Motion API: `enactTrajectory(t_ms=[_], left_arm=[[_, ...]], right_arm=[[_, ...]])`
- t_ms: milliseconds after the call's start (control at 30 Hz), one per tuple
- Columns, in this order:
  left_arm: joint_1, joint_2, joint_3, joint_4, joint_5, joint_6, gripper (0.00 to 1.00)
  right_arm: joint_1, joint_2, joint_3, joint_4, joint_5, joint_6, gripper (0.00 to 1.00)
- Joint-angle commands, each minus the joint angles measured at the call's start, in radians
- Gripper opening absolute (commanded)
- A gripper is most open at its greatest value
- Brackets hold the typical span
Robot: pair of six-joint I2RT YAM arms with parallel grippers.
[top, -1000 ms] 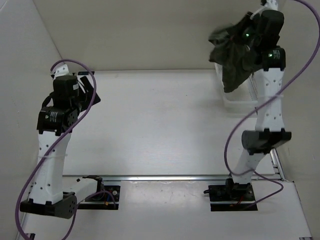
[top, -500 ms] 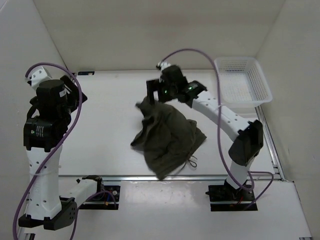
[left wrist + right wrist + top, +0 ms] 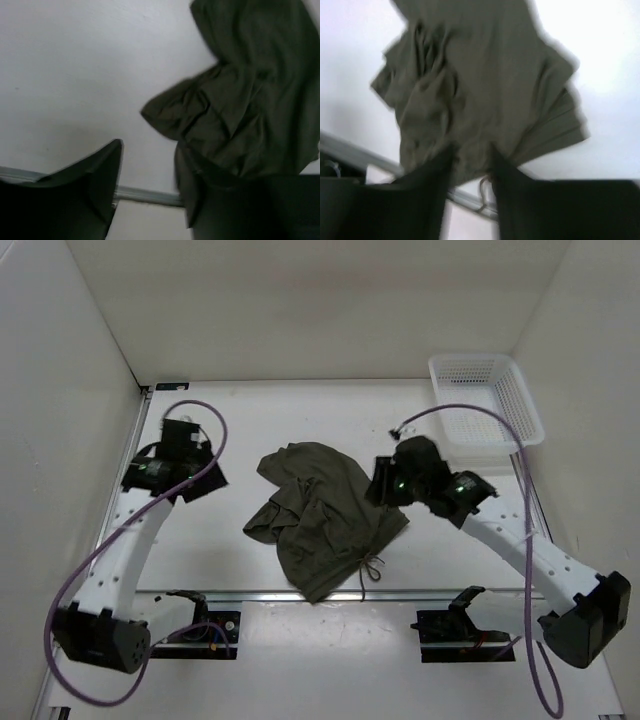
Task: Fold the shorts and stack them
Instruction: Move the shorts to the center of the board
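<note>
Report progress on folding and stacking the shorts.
Done: the shorts lie on the table, not in the white basket. In hand: the left claw and right claw flank the crumpled cloth, one on each side. Left: all folding and stacking.

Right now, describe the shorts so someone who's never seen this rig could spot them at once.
Start at the white table; near its middle lie the shorts, a crumpled dark olive heap with a thin drawstring trailing toward the near edge. They are the only dark, soft thing there: the basket in the far right corner is white, rigid mesh.
</note>
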Motion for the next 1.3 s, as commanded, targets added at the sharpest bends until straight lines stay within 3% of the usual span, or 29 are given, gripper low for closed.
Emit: enactTrajectory(t_ms=[0,33,67,133,167,267,533,567,667,700,733,767,800,833,933,1067,1133,1167,1200,1267], left_arm=[[-0.083,0.095,-0.095,0.106,0.199,-0.037,0.62],[-0.103,0.123,-0.124,0.12,0.21,-0.049,0.76],[-0.12,0.151,-0.133,0.13,0.222,-0.049,0.92],[-0.157,0.243,-0.146,0.14,0.222,-0.026,0.96],[-0.157,0.272,-0.162,0.14,0.233,-0.017,0.96],[-0.166,0.379,-0.186,0.175,0.242,-0.017,0.96],[-0.176,0.623,-0.147,0.267,0.253,-0.02,0.98],[-0.176,0.675,-0.117,0.267,0.253,-0.002,0.98],[-0.176,0.758,-0.083,0.267,0.271,0.018,0.91],[-0.176,0.775,-0.068,0.267,0.271,0.018,0.8],[-0.176,0.789,-0.058,0.267,0.28,0.018,0.69],[-0.176,0.801,-0.049,0.267,0.28,0.028,0.53],[-0.176,0.814,-0.031,0.267,0.28,0.028,0.33],[-0.176,0.814,-0.019,0.258,0.28,0.028,0.11],[-0.166,0.805,0.067,0.215,0.262,0.028,0.1],[-0.137,0.792,0.291,0.103,0.21,0.046,0.1],[-0.102,0.837,0.522,0.005,0.21,0.055,0.1],[-0.091,0.86,0.614,-0.035,0.222,0.055,0.1],[-0.082,0.911,0.814,-0.078,0.231,0.055,0.1],[-0.067,0.952,0.999,-0.171,0.256,0.055,0.1]], right_arm=[[0.204,0.032,-0.095,0.0,0.007,0.041,0.5],[0.266,0.032,-0.095,0.0,0.049,0.041,0.76],[0.33,0.073,-0.079,-0.013,0.082,0.041,0.84],[0.511,0.167,-0.025,-0.059,0.151,0.041,0.94],[0.603,0.206,0.032,-0.072,0.2,0.041,0.94],[0.709,0.344,0.083,-0.082,0.247,0.029,0.94],[0.767,0.594,0.115,0.067,0.215,-0.003,0.89],[0.767,0.613,0.115,0.067,0.215,-0.003,0.87],[0.767,0.634,0.124,0.053,0.28,0.015,0.66],[0.767,0.644,0.124,0.053,0.289,0.015,0.46],[0.756,0.644,0.124,0.044,0.298,0.03,0.32],[0.756,0.654,0.124,0.044,0.318,0.04,0.08],[0.744,0.654,0.124,0.024,0.341,0.05,0.0],[0.731,0.654,0.112,-0.009,0.37,0.066,0.0],[0.676,0.569,0.061,-0.039,0.442,0.076,0.0],[0.499,0.382,0.061,-0.091,0.565,-0.098,0.0],[0.335,0.339,0.11,-0.079,0.585,-0.184,0.0],[0.273,0.311,0.191,-0.051,0.565,-0.28,0.0],[0.157,0.311,0.242,-0.037,0.538,-0.32,0.0],[0.057,0.3,0.427,-0.024,0.449,-0.396,0.0]])
